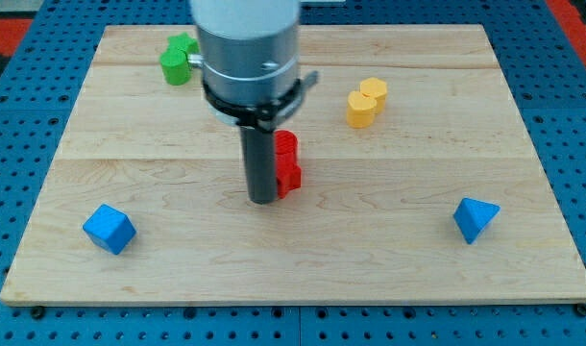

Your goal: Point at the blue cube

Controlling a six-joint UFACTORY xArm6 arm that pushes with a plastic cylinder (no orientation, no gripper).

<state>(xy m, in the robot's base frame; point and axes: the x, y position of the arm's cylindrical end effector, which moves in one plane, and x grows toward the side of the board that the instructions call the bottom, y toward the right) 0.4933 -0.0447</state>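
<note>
Wooden board (389, 240): my tip (263, 200) touches the red block (287, 163), gripping nothing, far from blue cube (109, 229).

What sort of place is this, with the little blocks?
Probably a robot test bench: a wooden board on a blue pegboard, coloured blocks such as the blue cube, and my tip beside the red block.

1. This looks like a robot lab.
2. A wooden board (389, 221) lies on a blue table with rows of little holes (562, 96).
3. A grey robot arm (247, 38) hangs at 12 o'clock.
</note>
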